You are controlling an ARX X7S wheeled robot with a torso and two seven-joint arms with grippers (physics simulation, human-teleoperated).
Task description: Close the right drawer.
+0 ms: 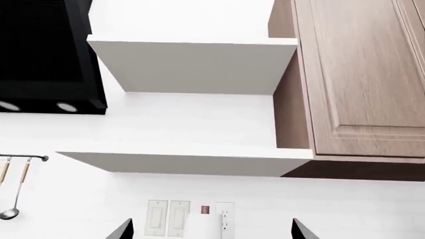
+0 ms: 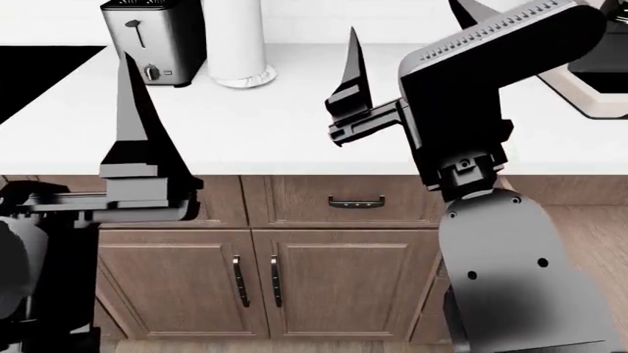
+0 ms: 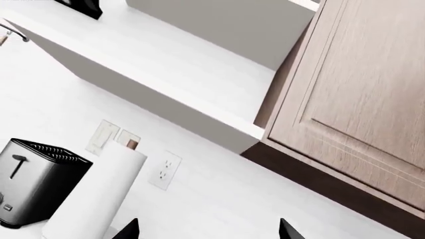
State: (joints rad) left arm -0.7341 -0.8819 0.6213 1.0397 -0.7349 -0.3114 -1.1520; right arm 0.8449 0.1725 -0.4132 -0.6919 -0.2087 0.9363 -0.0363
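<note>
The right drawer shows only in part; the right arm's dark body covers the cabinet front at the right. My left gripper is open and holds nothing. It points up at the wall, and one of its fingers stands in front of the counter's left part. My right gripper is also open and holds nothing. It is raised over the white counter, with one of its fingers pointing upward.
A steel toaster and a paper towel roll stand at the back of the counter. A black cooktop lies left and a black thing with a pale rim right. Below are a short drawer and cabinet doors. Shelves and a wood wall cabinet hang above.
</note>
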